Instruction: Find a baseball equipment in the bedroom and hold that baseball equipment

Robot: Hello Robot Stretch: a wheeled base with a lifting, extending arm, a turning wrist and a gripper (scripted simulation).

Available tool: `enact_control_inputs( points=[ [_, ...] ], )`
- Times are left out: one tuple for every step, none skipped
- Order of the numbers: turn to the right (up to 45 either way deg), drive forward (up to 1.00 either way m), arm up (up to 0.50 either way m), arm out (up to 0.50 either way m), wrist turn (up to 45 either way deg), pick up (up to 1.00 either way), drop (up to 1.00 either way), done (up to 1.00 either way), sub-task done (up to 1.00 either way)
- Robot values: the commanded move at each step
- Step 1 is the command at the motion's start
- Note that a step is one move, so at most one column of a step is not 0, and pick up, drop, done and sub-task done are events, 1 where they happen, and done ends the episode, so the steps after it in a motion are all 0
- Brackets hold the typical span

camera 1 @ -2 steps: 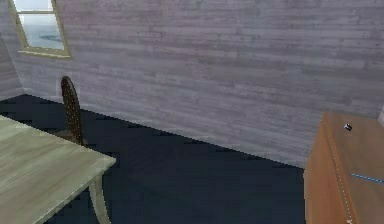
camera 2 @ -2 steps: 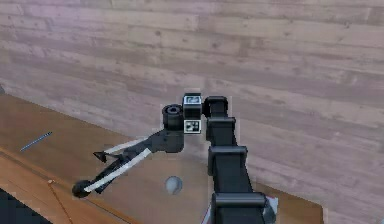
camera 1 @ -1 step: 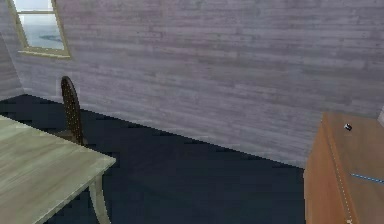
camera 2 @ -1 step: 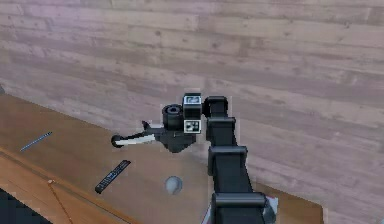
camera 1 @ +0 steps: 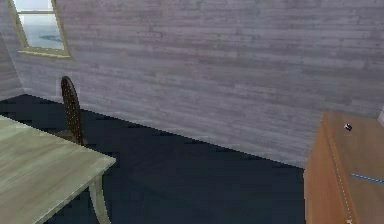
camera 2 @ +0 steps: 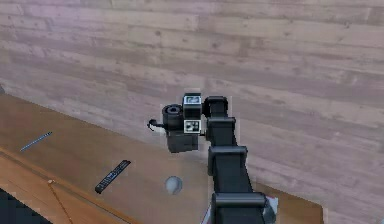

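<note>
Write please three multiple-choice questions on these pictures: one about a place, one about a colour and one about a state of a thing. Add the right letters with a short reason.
1. Where does the dark chair stand?
A. On a bed.
B. At the far side of the pale table.
C. Inside a bathtub.

2. Which colour has the floor?
A. Dark blue.
B. Red.
C. White.

3. In which state is the small grey ball?
A. Lying on a rug.
B. Floating in water.
C. Resting on the wooden top.

Answers: 1 B, its back rises just behind the table's far edge. 2 A, it is dark blue from the table to the wall. 3 C, it sits on the brown wood.
</note>
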Motion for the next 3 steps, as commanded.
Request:
enact_control_inputs(
  points=[
    [0.0,0.0,-0.3,0.0,0.0,0.0,0.0,0.0,0.0],
    [0.0,0.0,0.0,0.0,0.0,1.0,0.0,0.0,0.0],
    [0.0,0.0,0.1,0.0,0.0,0.0,0.0,0.0,0.0]
  ],
)
